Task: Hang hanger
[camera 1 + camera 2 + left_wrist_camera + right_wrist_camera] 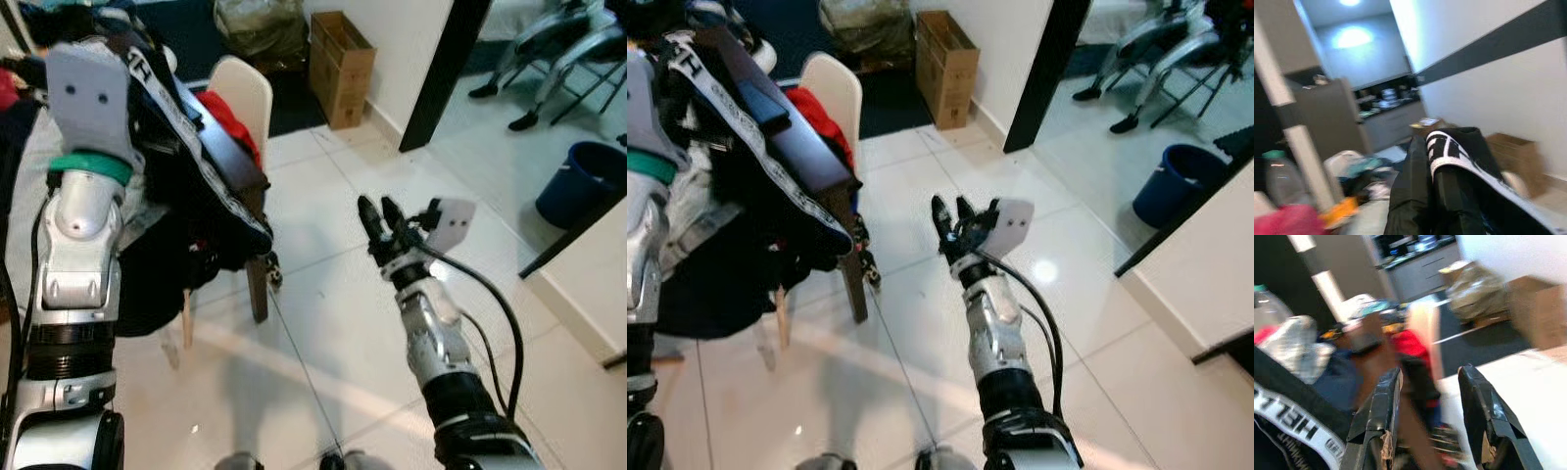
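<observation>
Up at far left: the dark garment with its white lettered strap, raised on the left arm; the hanger itself cannot be made out under the cloth.
Left gripper: buried in the fabric, so whether its fingers are apart or together I cannot tell.
Right gripper: empty, fingers apart, held over the white tile floor, well right of the garment.
Key relation: the load slopes from far left down toward near right; the left arm carries it.
Around it: cream chair heaped with red cloth, cardboard box by the far wall, blue bin far right.
Hidden: no rail or hook to hang on can be seen; wrist views are blurred.
</observation>
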`<state>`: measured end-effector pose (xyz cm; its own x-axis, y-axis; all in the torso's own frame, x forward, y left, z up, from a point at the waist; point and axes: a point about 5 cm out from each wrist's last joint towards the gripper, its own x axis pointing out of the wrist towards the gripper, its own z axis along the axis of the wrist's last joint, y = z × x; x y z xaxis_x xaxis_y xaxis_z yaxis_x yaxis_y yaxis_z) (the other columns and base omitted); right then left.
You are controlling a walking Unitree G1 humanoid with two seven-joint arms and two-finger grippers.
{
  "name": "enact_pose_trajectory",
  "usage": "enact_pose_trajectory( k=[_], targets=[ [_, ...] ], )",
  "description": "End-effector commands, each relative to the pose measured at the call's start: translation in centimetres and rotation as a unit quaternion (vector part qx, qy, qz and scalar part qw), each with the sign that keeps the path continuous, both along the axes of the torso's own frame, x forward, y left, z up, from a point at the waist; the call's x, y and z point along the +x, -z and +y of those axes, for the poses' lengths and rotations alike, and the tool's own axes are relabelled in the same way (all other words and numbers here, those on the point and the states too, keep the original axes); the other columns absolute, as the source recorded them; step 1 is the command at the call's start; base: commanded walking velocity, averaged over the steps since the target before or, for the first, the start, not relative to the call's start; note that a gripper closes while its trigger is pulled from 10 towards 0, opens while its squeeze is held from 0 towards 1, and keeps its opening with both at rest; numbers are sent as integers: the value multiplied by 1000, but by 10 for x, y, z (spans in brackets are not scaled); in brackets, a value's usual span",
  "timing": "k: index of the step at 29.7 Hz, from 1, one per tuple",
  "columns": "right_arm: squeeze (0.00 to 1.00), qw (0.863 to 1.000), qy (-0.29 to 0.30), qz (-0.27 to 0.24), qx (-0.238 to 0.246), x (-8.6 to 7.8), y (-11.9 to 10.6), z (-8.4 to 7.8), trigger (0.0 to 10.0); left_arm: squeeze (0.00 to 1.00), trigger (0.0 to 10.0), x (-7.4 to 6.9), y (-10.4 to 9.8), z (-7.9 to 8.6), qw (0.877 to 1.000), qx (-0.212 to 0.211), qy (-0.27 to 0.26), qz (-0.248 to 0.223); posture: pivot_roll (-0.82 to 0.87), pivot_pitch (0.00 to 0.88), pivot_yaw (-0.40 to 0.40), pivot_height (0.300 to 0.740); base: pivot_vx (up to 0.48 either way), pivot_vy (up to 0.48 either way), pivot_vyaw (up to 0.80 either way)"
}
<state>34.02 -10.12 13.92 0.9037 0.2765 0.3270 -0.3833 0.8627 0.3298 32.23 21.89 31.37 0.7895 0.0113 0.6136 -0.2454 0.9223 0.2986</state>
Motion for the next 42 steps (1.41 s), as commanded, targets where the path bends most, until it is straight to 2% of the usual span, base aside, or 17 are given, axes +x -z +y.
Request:
enact_pose_trajectory(
  k=[1,10,13,22,27,32,33,34,35,36,37,38,39,40,42],
  targets=[
    [0,1000,-3,8,-6,-2,6,1,10000,0,10000,-2,-3,-1,1000,-3,-1,-3,78,62,1,740,296,0,800],
    [0,1000,-5,11,2,-3,6,0,10000,0,10000,-4,-15,5,1000,-2,-10,-21,77,63,-1,740,296,0,788],
    [0,1000,-1,18,15,-2,7,-1,10000,0,10000,-4,-16,8,1000,-1,-15,-19,76,63,-2,740,294,0,0],
    [0,1000,0,18,12,-2,7,-2,10000,0,10000,-4,-19,15,999,5,-26,-20,78,64,-3,740,298,0,0],
    [0,1000,-3,21,11,-3,9,-1,10000,0,10000,-7,-29,29,998,17,-54,-30,83,62,-6,740,296,0,0],
    [0,1000,-4,21,12,-3,9,-1,10000,0,10000,-8,-31,32,998,19,-57,-30,84,60,-6,740,294,0,0],
    [0,1000,-5,21,12,-3,9,-1,10000,0,10000,-3,-25,31,999,10,-41,-2,86,58,-8,740,0,0,0],
    [0,1000,-5,21,13,-3,10,-1,10000,0,10000,4,-13,27,998,10,-25,48,88,54,-7,740,0,0,0],
    [0,1000,-5,21,13,-3,10,-1,10000,0,10000,4,-13,27,998,10,-25,48,88,54,-7,740,0,0,0],
    [0,1000,-5,21,14,-3,10,-1,10000,0,10000,8,-3,23,996,11,-14,84,88,54,-7,740,0,0,0],
    [0,1000,-5,21,14,-3,10,-1,10000,0,10000,8,-3,23,996,11,-14,84,88,54,-7,740,0,0,0],
    [0,1000,-5,21,14,-3,10,-1,10000,0,10000,13,11,18,992,-10,4,125,84,50,-5,740,0,0,0],
    [0,1000,-5,21,14,-3,10,-1,10000,0,10000,13,11,18,992,-10,4,125,84,50,-5,740,0,0,0],
    [0,1000,-4,20,17,-3,10,-1,10000,0,10000,16,26,13,986,-34,15,162,81,47,-2,740,0,0,0],
    [0,1000,-4,20,17,-3,10,-1,10000,0,10000,16,26,13,986,-34,15,162,81,47,-2,740,0,0,0]
  ],
)
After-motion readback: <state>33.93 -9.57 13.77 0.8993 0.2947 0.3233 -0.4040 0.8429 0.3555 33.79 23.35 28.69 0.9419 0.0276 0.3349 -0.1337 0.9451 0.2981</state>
